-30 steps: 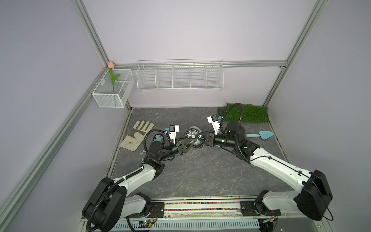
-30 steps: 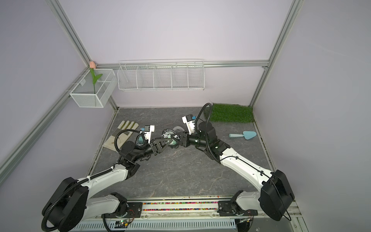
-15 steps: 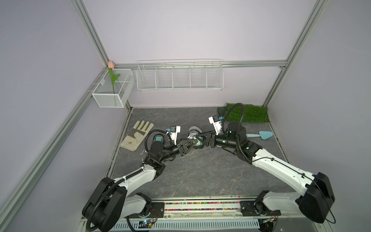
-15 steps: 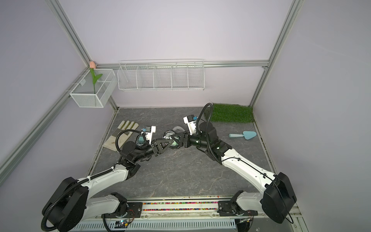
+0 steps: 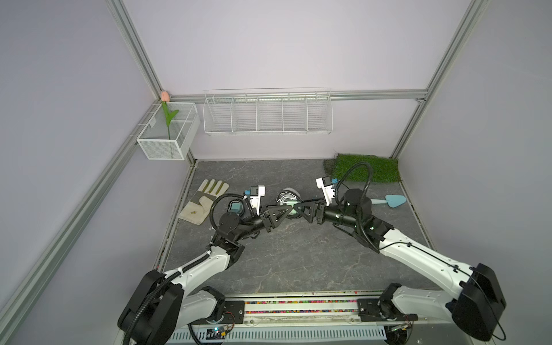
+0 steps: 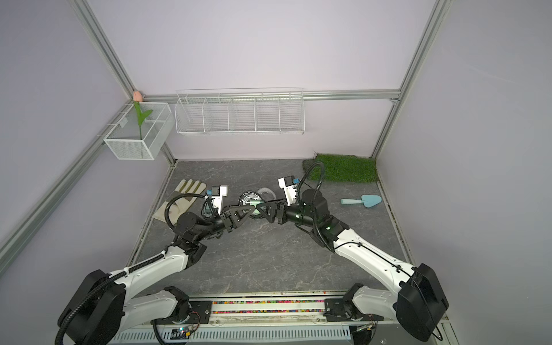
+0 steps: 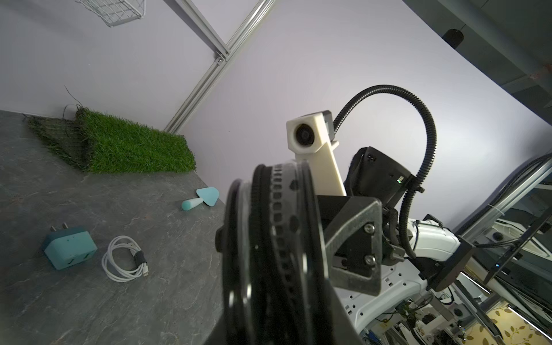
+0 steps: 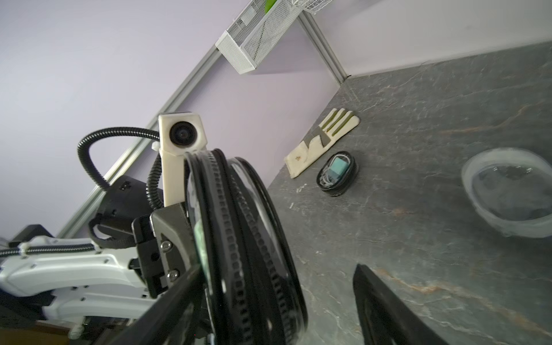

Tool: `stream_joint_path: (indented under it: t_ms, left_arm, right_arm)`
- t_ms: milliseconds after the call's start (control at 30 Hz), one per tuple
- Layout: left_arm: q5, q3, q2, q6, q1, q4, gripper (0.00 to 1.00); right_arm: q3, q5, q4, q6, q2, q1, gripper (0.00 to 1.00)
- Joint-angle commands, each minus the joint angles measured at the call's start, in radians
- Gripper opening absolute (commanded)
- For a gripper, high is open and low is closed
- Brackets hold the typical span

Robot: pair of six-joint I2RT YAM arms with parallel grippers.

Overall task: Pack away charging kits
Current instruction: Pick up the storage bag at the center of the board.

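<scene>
One black-rimmed oval case [image 8: 239,239] above the grey counter [image 5: 298,254].
Left gripper [image 5: 285,210] jaws pinch it; right gripper [image 5: 300,207] jaws stand spread.

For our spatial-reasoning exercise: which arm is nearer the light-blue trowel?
Right. The right arm stands close beside the trowel; the left arm lies past the case, nearer the glove.
</scene>
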Motion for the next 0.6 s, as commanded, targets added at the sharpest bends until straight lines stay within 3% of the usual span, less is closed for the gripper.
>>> stream_joint_path:
  t_ms: [0, 67, 300, 567]
  left_arm:
    - [-0.022, 0.055, -0.056, 0.015, 0.0, 0.035, 0.22]
    - [-0.025, 0.064, -0.064, 0.016, 0.0, 0.024, 0.22]
    - [-0.02, 0.056, -0.052, -0.003, 0.0, 0.076, 0.22]
    - [-0.02, 0.06, -0.028, -0.013, -0.001, 0.1, 0.23]
  right_arm:
    - [-0.035, 0.0, 0.107, 0.057, -0.025, -0.004, 0.83]
    - [-0.044, -0.025, 0.177, 0.089, -0.021, -0.005, 0.81]
    - [-0.055, -0.129, 0.445, 0.222, 0.033, -0.004, 0.58]
    - [-0.04, -0.167, 0.543, 0.295, 0.09, -0.005, 0.26]
